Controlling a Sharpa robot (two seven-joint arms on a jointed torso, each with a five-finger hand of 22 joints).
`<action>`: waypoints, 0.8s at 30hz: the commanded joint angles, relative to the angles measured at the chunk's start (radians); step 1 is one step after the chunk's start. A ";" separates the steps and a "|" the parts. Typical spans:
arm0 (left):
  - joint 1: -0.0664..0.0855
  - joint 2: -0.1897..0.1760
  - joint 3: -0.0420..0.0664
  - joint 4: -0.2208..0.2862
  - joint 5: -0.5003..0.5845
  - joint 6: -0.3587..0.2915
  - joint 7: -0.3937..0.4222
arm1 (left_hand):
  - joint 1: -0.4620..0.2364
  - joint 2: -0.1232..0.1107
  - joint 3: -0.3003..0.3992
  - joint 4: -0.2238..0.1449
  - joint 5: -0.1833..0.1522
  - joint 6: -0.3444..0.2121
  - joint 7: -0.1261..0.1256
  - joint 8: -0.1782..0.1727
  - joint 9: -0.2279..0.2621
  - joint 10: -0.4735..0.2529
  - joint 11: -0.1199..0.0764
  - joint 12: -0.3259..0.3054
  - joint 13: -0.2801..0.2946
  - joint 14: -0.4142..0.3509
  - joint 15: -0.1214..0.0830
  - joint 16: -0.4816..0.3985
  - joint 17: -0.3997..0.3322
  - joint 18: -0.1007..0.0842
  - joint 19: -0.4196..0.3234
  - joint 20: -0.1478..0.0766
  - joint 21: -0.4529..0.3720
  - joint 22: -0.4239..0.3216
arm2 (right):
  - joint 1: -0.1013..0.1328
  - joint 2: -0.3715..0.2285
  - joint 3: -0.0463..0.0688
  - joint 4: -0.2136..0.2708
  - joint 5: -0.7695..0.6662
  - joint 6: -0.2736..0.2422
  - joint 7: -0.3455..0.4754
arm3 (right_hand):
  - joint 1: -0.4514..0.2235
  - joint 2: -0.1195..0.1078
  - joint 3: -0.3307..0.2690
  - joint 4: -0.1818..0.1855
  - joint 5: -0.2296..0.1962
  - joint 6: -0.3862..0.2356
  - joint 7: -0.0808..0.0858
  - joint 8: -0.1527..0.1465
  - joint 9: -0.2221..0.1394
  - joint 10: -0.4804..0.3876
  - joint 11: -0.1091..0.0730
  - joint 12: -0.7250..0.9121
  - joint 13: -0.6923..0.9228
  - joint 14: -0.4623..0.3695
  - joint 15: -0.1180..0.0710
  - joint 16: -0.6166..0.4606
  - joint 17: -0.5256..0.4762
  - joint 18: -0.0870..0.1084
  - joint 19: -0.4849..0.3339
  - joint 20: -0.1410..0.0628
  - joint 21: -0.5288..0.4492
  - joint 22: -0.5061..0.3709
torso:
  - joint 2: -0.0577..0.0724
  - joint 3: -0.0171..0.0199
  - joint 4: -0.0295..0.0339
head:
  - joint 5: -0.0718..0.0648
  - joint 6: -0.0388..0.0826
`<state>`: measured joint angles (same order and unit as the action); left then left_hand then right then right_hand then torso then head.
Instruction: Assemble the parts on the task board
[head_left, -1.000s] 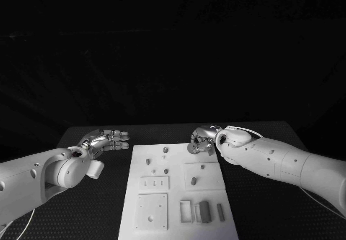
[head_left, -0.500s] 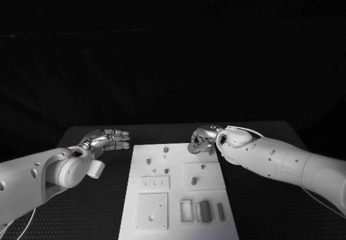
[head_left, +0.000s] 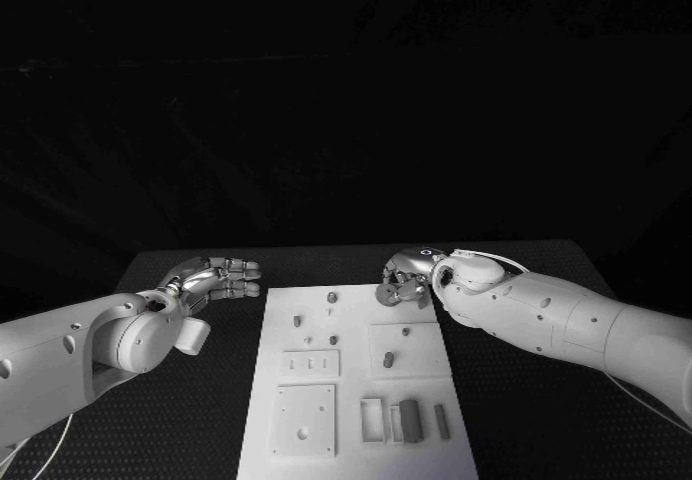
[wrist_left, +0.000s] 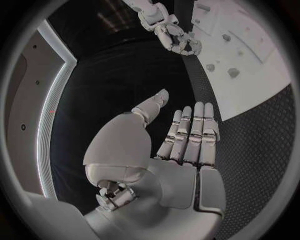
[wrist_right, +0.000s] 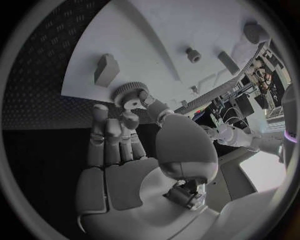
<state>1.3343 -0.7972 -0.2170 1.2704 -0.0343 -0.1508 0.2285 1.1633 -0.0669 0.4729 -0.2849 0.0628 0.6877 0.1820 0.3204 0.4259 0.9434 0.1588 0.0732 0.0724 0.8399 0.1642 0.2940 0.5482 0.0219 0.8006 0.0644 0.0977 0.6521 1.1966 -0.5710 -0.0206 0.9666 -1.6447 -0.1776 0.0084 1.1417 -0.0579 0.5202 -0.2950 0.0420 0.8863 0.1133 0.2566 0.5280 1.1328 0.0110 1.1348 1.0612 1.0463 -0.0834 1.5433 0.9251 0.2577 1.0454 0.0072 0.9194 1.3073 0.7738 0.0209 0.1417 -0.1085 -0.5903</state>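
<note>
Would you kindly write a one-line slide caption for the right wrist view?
Right hand pinches a toothed gear at its fingertips, just above the white task board.

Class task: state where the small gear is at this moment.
The gear is pinched in the right hand, at the far right corner of the task board; the right wrist view shows its toothed rim at the fingertips, just above the board.

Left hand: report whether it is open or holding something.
Open. The left hand holds nothing; its fingers lie straight and apart from the thumb, beside the task board.
</note>
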 joint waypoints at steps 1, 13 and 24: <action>0.000 0.000 0.001 0.003 -0.002 0.016 -0.001 | -0.011 0.000 -0.005 -0.001 -0.006 0.000 0.005 -0.005 -0.001 0.000 0.006 -0.006 -0.002 -0.004 0.005 -0.004 0.001 -0.001 0.006 0.003 -0.004 0.001 | -0.022 -0.005 -0.015 -0.006 -0.060 0.049 -0.058 | 0.015 0.029 -0.004 0.000 0.007 0.066 0.007 0.022 0.010 0.012 -0.002 0.003 -0.002 0.005 -0.008 0.007 -0.002 0.004 0.007 -0.002 0.008 0.018 | 0.000 0.0001 0.0002 | 0.001 0.000; 0.000 -0.002 0.001 0.005 -0.003 0.012 -0.001 | -0.011 0.000 -0.004 -0.002 -0.006 0.000 0.004 -0.005 -0.001 0.000 0.006 -0.006 -0.002 -0.005 0.005 -0.005 0.001 0.000 0.005 0.003 -0.005 0.001 | -0.022 -0.011 -0.014 0.035 -0.058 -0.049 -0.085 | 0.012 0.048 -0.014 0.001 0.007 0.114 -0.010 0.042 0.017 0.032 -0.019 0.003 -0.007 0.022 -0.025 0.011 -0.004 0.004 0.018 -0.011 0.016 0.017 | 0.000 -0.0002 0.0001 | 0.004 0.002; 0.000 -0.003 0.001 0.007 -0.003 0.011 0.000 | -0.011 -0.001 -0.004 -0.002 -0.006 0.000 0.004 -0.005 -0.001 -0.001 0.006 -0.006 -0.002 -0.005 0.005 -0.006 0.001 0.000 0.005 0.003 -0.005 0.001 | -0.015 -0.042 0.012 0.131 -0.086 -0.103 -0.114 | 0.014 0.047 -0.015 0.000 0.007 0.122 -0.014 0.044 0.018 0.038 -0.022 0.001 -0.008 0.034 -0.028 0.011 0.003 0.004 0.022 -0.015 0.018 0.017 | 0.000 -0.0009 0.0002 | 0.005 0.004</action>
<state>1.3343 -0.8005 -0.2170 1.2746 -0.0348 -0.1504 0.2221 1.1610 -0.0691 0.4729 -0.2849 0.0628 0.6877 0.1820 0.3204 0.4261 0.9434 0.1588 0.0732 0.0724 0.8399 0.1642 0.2940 0.5480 0.0219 0.8006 0.0644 0.0977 0.6519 1.1792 -0.6098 -0.0112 1.0815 -1.6971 -0.2640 -0.0742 1.1561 -0.0156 0.5090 -0.2953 0.0465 0.8901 0.1095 0.2565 0.5198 1.1637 -0.0125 1.1347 1.0536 1.0760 -0.1091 1.5481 0.9270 0.2552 1.0599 -0.0070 0.9314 1.3080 0.7740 0.0201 0.1417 -0.1038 -0.5861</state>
